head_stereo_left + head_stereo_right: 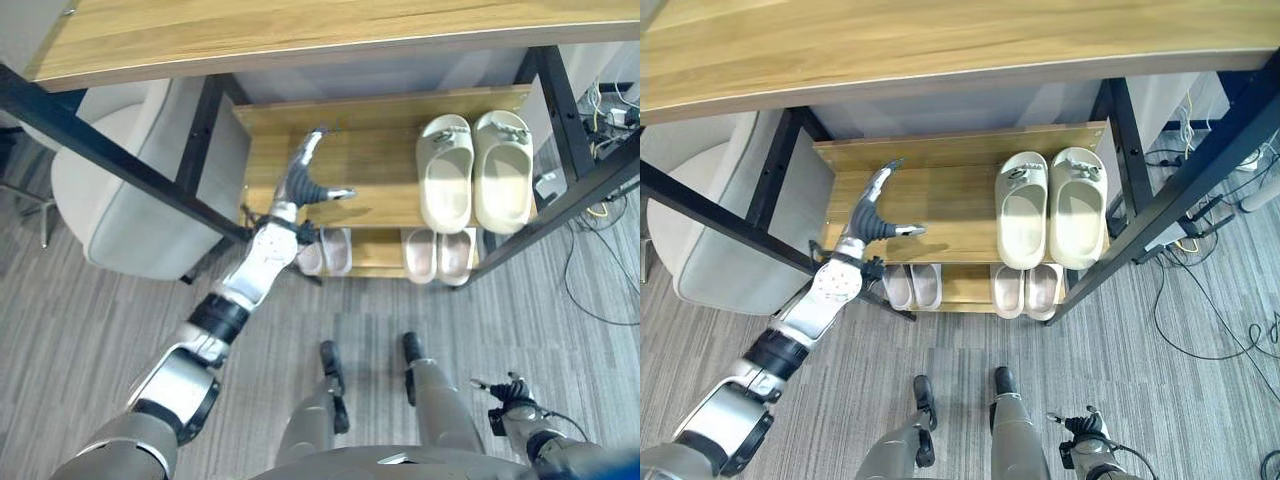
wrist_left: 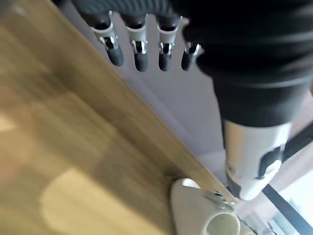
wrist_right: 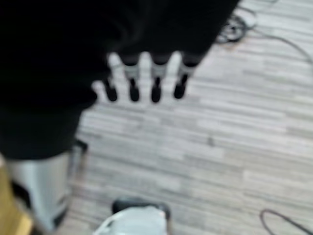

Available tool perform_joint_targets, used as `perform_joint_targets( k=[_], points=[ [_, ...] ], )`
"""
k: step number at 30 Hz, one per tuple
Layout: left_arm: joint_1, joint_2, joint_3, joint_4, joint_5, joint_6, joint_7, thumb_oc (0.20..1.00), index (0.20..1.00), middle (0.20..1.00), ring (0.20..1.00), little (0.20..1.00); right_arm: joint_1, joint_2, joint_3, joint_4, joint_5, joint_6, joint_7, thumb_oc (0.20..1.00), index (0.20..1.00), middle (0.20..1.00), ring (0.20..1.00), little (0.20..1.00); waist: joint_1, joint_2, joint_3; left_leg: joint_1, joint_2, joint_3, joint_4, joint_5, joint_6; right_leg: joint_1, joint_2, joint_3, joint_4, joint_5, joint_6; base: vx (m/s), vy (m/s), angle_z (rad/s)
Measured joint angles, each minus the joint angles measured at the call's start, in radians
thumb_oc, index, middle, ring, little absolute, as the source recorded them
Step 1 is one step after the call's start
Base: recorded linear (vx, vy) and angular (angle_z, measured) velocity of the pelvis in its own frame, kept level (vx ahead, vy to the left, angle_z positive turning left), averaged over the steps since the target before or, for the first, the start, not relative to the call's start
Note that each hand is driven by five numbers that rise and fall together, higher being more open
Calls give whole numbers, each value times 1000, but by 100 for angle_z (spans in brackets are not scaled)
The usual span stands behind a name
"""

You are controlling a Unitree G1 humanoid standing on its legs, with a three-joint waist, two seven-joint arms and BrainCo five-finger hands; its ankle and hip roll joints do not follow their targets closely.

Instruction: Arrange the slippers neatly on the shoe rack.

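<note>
A pair of cream slippers (image 1: 474, 170) lies side by side on the right of the wooden rack's middle shelf (image 1: 375, 160). Two pale pink pairs sit on the lower shelf: one (image 1: 325, 250) at the left, one (image 1: 440, 254) at the right. My left hand (image 1: 303, 177) reaches over the bare left part of the middle shelf, fingers straight, thumb out, holding nothing. In the left wrist view its fingers (image 2: 141, 53) hover above the wood, with a cream slipper (image 2: 205, 213) beyond. My right hand (image 1: 508, 397) hangs low by the floor at the lower right, fingers relaxed.
A wooden top board (image 1: 300, 35) overhangs the rack, carried by black metal bars (image 1: 110, 150). A grey rounded seat (image 1: 130, 190) stands left of the rack. Cables (image 1: 600, 270) trail on the striped grey floor at the right.
</note>
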Motion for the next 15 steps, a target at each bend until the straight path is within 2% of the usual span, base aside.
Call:
perform_joint_targets(
  k=[4,6,10,15],
  points=[
    [85,5,29,-22,0,-13,-27,1000,1000,1000,1000,1000,-19,0,2,-37,-2,-2,7,1000,1000,1000,1000,1000,33,5,9,7,0,-8,0,-1,-1,14,-2,-11,1,-3,-2,10,23,7],
    [155,11,63,-63,0,-24,-51,1000,1000,1000,1000,1000,-29,1,9,-56,-12,0,8,1000,1000,1000,1000,1000,28,0,15,15,0,-17,-1,0,-2,24,-2,-15,-3,-4,-4,15,29,8],
    [276,22,78,-59,0,-19,-110,1000,1000,1000,1000,1000,-42,0,14,-81,-41,2,9,1000,1000,1000,1000,1000,53,-8,23,27,2,-26,-3,1,-2,45,-2,-27,-10,-6,-6,20,27,7],
    [353,27,79,-53,8,-18,-132,1000,1000,1000,1000,1000,-50,2,51,-127,-52,1,13,1000,1000,1000,1000,1000,63,-9,23,38,2,-53,-3,1,-3,82,-5,-56,-30,-7,-5,14,18,16]
  ],
)
